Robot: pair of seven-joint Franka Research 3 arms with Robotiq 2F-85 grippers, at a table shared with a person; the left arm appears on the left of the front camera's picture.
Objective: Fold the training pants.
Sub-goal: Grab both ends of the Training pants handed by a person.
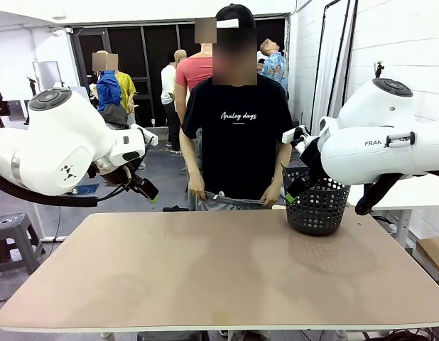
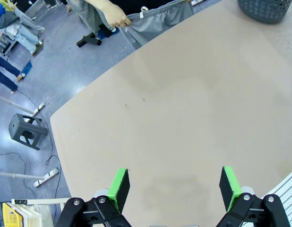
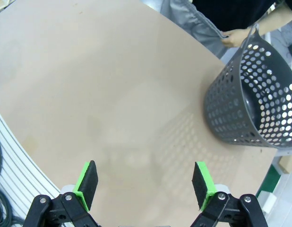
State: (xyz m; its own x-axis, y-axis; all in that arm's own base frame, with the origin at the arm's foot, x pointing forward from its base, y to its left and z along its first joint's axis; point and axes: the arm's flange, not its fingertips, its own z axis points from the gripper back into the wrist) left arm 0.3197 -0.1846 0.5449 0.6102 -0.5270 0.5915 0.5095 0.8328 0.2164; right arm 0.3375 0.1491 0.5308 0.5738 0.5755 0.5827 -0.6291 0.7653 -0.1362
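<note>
A person at the far side of the table holds the light grey training pants (image 1: 230, 202) by the waistband with both hands, just past the table's far edge. The pants (image 2: 153, 21) hang beyond the edge in the left wrist view, a hand (image 2: 115, 18) gripping them. In the right wrist view the grey pants (image 3: 191, 21) sit next to a hand (image 3: 238, 37). My left gripper (image 2: 174, 187) is open, high above bare tabletop. My right gripper (image 3: 146, 182) is open too, above the table beside the basket. Both arms are raised at the table's sides (image 1: 145, 188) (image 1: 294, 192).
A dark perforated basket (image 1: 317, 206) stands at the table's far right corner, also the basket (image 3: 252, 97) close ahead of my right gripper. The tan tabletop (image 1: 219, 270) is broad and flat. A grey stool (image 1: 10, 234) stands on the floor to the left. Other people stand farther back.
</note>
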